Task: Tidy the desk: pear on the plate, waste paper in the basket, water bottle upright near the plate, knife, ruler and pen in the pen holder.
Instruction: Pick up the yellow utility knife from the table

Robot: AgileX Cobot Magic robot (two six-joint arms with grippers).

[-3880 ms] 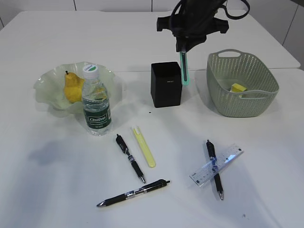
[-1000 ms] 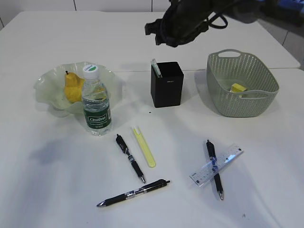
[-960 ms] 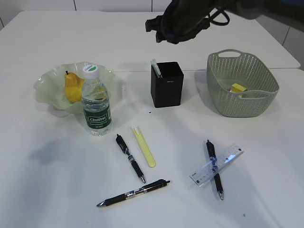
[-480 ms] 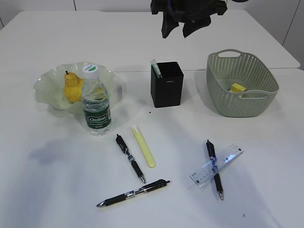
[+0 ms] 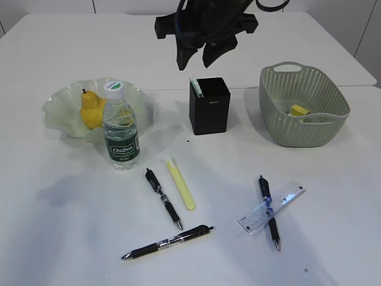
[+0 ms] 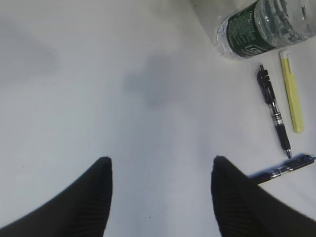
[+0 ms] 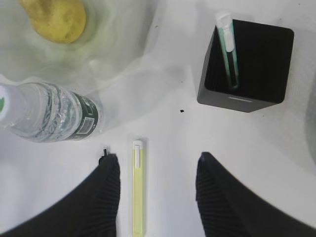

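Note:
My right gripper [image 5: 198,59] hangs open and empty above the back left of the black pen holder [image 5: 208,107], where a green knife [image 5: 195,85] stands. From the right wrist view, its fingertips [image 7: 112,160] frame a yellow knife [image 7: 138,190] lying far below on the desk [image 5: 71,226]. The pear [image 5: 91,110] rests on the plate [image 5: 59,100], with the water bottle [image 5: 121,128] upright beside it. A clear ruler [image 5: 272,207] lies over a pen [image 5: 268,211]. Yellow waste paper [image 5: 299,110] is in the basket [image 5: 303,128]. My left gripper [image 6: 161,159] is open over bare desk.
Two more black pens [image 5: 162,198] [image 5: 168,242] lie in front of the bottle, near the yellow knife [image 5: 180,183]. The left wrist view shows the bottle [image 6: 256,29], yellow knife [image 6: 291,94] and a pen [image 6: 274,116] at its right edge.
The green knife, held beside the pen holder earlier, now stands inside it. My right gripper has let go, risen and swung left over the holder's back left.

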